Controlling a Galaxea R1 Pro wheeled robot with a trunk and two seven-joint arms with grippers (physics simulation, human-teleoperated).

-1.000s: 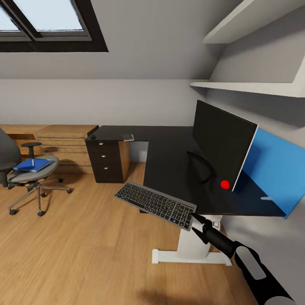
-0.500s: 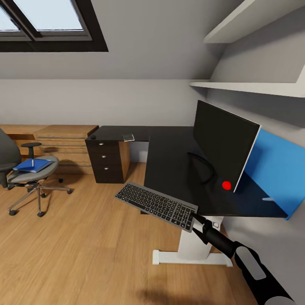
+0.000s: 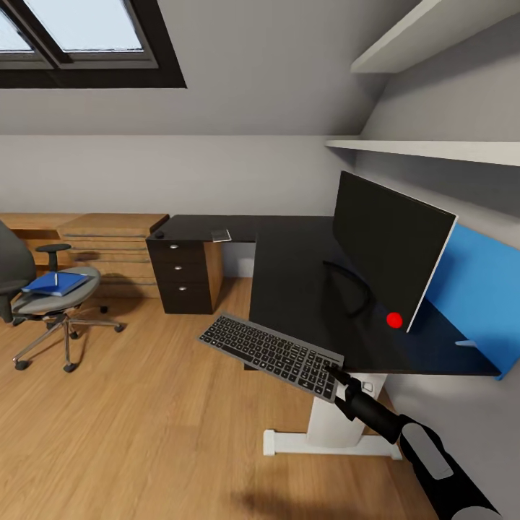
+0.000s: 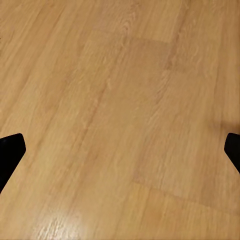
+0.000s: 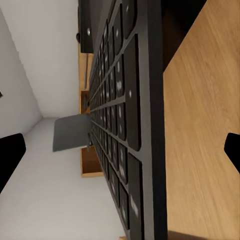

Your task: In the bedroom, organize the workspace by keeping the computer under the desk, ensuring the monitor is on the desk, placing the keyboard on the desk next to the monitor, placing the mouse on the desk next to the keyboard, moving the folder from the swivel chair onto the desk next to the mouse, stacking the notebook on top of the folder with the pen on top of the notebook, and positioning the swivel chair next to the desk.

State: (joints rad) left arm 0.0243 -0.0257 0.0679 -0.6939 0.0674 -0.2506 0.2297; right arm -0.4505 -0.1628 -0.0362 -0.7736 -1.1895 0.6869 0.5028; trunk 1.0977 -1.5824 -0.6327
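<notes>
Slim black-keyed keyboard in a thin grey frame hangs in the air just off the front edge of the long glossy black L-shaped desk, over the light wood floor, not on the desktop. Right gripper pinches its near right corner, arm coming up from lower right. In the right wrist view the keyboard runs edge-on away from the cam, fingertips dark at the frame sides.

On the desk, w/ nothing between it and the keyboard: wide black flat monitor on a curved black foot, red light at its lower corner, standing towards the wall side in front of a bright blue wall panel. Small rounded black mouse sits at the far left end of the desk above the three-drawer unit w/ silver knobs; small dark-grey notebook lies near it.

Well apart at left: grey swivel chair w/ thin bright-blue folder on the seat, a short pale pen on top.

Left gripper spread wide over bare floor.
</notes>
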